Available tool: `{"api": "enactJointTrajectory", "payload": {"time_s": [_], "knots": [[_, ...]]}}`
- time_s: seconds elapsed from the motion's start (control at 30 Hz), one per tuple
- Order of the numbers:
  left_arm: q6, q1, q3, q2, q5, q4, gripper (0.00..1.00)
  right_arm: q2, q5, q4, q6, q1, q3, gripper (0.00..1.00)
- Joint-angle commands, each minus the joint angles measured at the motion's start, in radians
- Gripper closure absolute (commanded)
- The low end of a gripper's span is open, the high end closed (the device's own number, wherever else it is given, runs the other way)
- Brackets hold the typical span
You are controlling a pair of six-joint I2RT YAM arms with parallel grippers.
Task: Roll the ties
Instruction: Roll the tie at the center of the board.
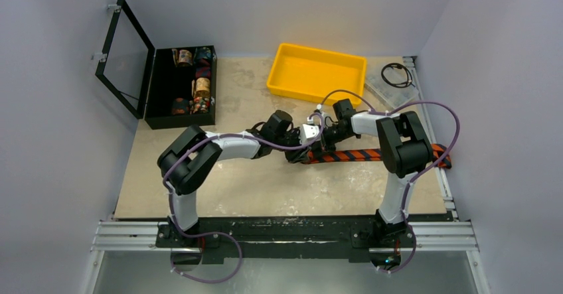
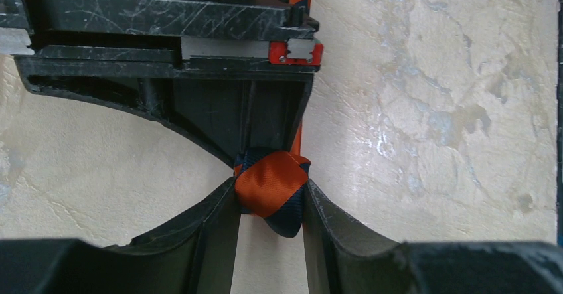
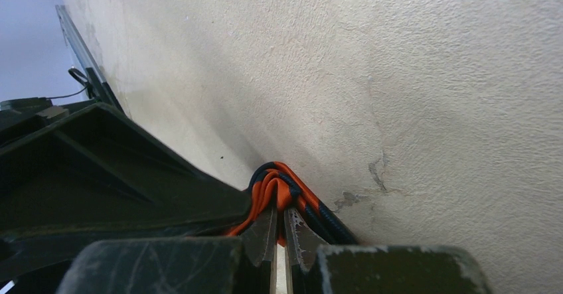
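Left gripper (image 2: 271, 201) pinches the tie (image 2: 269, 182), seemingly rolled.

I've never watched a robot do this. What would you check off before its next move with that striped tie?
1. Left gripper grips the started roll: ok, it is pressed from both sides.
2. Right gripper pinches the tie: ok, folds sit between its nearly shut jaws.
3. Unrolled length lies straight on the table: ok, though the right arm hides part.
4. Far end free at the table's right edge: cannot tell.
5. Roll tight and even: cannot tell, only one side shows.
6. Black box open for storing: ok, lid up.
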Motion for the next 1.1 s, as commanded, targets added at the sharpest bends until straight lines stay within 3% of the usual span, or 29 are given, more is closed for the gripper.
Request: {"api": "enactJointTrajectory", "payload": {"time_s": [0.0, 0.4, 0.8, 1.07], "knots": [[0.009, -0.01, 0.015, 0.04, -0.018, 0.018, 0.64, 0.019, 0.115, 0.027, -0.039, 0.009, -0.026, 1.0], [0.138, -0.009, -0.065, 0.028, -0.122, -0.097, 0.69, -0.015, 0.063, 0.019, -0.023, -0.001, -0.01, 0.99], [0.137, -0.009, -0.039, 0.043, -0.167, -0.211, 0.72, -0.133, -0.006, -0.136, -0.076, -0.067, 0.028, 0.73], [0.117, -0.01, -0.008, 0.052, -0.161, -0.237, 0.72, -0.164, -0.063, -0.123, -0.058, -0.062, 0.005, 0.59]]}}
